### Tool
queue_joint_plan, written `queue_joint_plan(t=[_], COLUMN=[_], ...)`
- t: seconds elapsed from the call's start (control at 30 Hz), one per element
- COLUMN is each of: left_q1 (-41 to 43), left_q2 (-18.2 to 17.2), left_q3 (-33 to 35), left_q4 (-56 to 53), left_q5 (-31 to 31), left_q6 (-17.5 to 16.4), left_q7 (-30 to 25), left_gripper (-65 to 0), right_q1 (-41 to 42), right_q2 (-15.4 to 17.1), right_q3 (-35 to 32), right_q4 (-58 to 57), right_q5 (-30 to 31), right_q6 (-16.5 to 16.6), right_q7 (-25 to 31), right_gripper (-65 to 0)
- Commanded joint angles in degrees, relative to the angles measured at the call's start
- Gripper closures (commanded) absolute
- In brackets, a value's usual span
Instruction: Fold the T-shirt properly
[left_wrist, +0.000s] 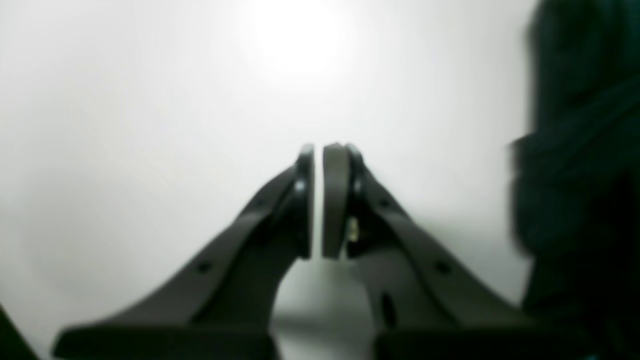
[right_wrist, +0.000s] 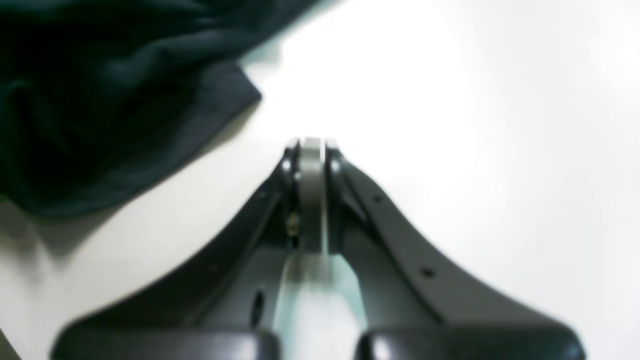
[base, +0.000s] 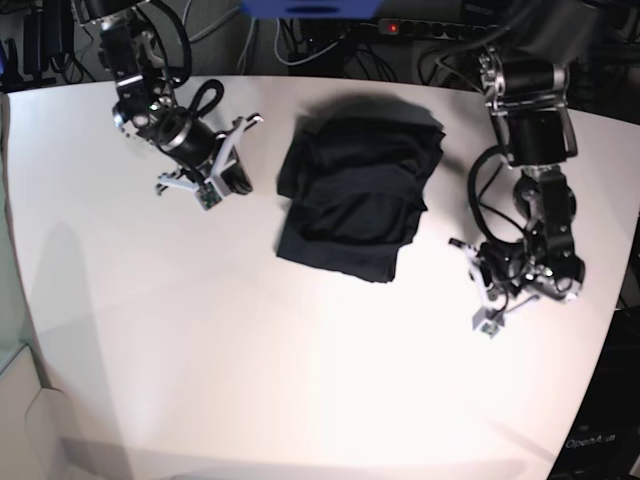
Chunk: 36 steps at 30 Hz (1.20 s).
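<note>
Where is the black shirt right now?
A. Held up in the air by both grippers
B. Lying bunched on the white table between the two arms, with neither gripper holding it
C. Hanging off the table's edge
B: the T-shirt lies in a rumpled heap on the table, apart from the left gripper and right gripper.

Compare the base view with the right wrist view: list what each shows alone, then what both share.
Base view only: the whole T-shirt lying as a compact bundle mid-table, the left gripper off to its side, cables behind the table.
Right wrist view only: the right gripper close up, fingers pressed together, empty.
Both: the white table, the dark cloth, the right gripper apart from it.
</note>
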Motion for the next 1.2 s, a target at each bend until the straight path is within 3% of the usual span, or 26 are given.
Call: queue_joint_plan(t=[0.0, 0.2, 0.3, 0.6, 0.7, 0.87, 1.17], left_q1=[0.87, 11.77, 16.69, 29.00, 33.74, 39.72, 51.68], left_q2=[-0.61, -3.60, -5.36, -5.89, -5.80, -5.80, -5.45], left_q3=[-0.03, -0.12, -1.88, -17.70, -21.83, -25.17, -26.76], left_q4=[1.87, 8.99, 13.48, 33.96, 38.44, 40.73, 40.55], left_q5=[-0.43, -0.43, -0.43, 0.01, 0.01, 0.01, 0.01], left_q6=[0.07, 0.07, 0.07, 0.07, 0.07, 0.07, 0.07], left_q7=[0.51, 0.33, 0.33, 3.58, 3.14, 1.82, -4.07], left_gripper=[-3.6, -3.6, -3.6, -3.6, -3.6, -3.6, -3.6], right_q1=[-1.22, -2.98, -4.82, -14.84, -18.98, -25.13, -32.16], right_q2=[0.84, 1.01, 1.01, 0.66, -1.18, -3.29, -6.19], right_q3=[0.10, 0.45, 4.14, 12.14, 15.13, 18.29, 18.56], right_q4=[-1.33, -1.41, -1.06, 10.81, 16.34, 23.46, 24.26], right_q5=[-4.21, -4.21, -4.21, -4.21, -4.21, -4.29, -4.29], right_q6=[-1.95, -2.12, -2.04, -2.12, -2.04, -1.95, -2.21], right_q7=[-7.94, -5.92, -5.48, -5.48, -5.57, -5.48, -5.39], right_gripper=[0.0, 0.0, 0.0, 0.0, 0.0, 0.0, 0.0])
